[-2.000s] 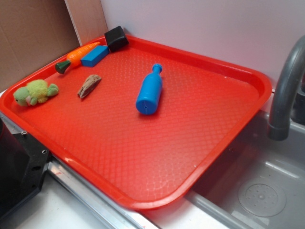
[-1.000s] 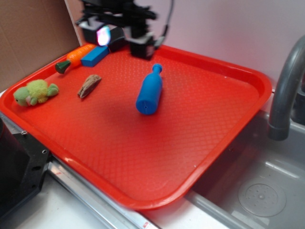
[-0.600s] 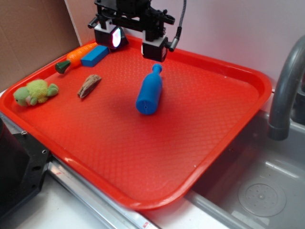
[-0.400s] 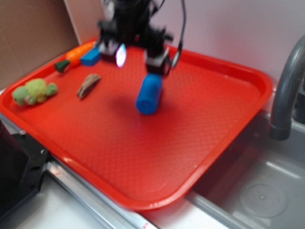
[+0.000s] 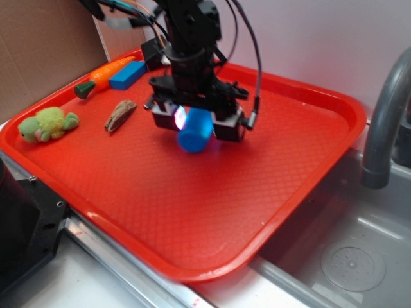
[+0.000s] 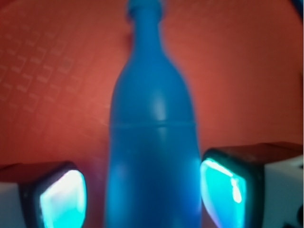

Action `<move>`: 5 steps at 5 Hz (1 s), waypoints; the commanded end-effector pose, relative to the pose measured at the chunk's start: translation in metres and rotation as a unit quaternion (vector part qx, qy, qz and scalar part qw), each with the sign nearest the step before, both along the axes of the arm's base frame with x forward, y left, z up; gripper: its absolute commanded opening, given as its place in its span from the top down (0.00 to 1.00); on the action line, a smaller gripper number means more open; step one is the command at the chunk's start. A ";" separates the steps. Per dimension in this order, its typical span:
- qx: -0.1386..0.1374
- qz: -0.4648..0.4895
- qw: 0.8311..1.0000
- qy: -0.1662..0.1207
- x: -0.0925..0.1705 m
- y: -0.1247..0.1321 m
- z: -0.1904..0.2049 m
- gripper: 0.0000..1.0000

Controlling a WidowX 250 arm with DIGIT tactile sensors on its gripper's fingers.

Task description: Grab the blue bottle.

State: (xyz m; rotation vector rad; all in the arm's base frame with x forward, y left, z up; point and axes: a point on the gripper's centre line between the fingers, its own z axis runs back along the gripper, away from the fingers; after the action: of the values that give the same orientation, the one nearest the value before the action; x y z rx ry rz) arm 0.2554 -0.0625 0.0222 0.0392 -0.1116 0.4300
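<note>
The blue bottle [image 5: 194, 133] lies on its side on the red tray [image 5: 276, 179], its base facing the camera. In the wrist view the blue bottle [image 6: 152, 142] fills the middle, neck pointing away. My gripper [image 5: 196, 122] is lowered over the bottle's body and stands open, one finger on each side. The glowing pads [image 6: 223, 187] flank the body; the right pad is close to it, the left pad a small gap away.
At the tray's far left lie a carrot [image 5: 103, 74], a flat blue block [image 5: 128, 75], a brown piece [image 5: 120, 115] and a green plush toy [image 5: 46, 124]. A black block [image 5: 151, 51] sits at the back rim. A grey faucet [image 5: 385, 115] and sink [image 5: 347, 256] are at the right.
The arm came in from the back of the tray and dropped down over the bottle. The fingers now straddle the bottle's body. The bottle has barely shifted.
</note>
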 end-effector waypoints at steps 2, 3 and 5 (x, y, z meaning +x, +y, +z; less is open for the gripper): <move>-0.015 -0.058 0.998 -0.026 0.002 0.024 0.017 1.00; -0.012 -0.115 0.990 -0.081 -0.019 0.032 0.066 1.00; -0.047 -0.119 0.990 -0.050 -0.070 0.051 0.167 1.00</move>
State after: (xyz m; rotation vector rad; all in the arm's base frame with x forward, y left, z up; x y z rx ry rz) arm 0.1796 -0.0241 0.1794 -0.0800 -0.1477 0.1933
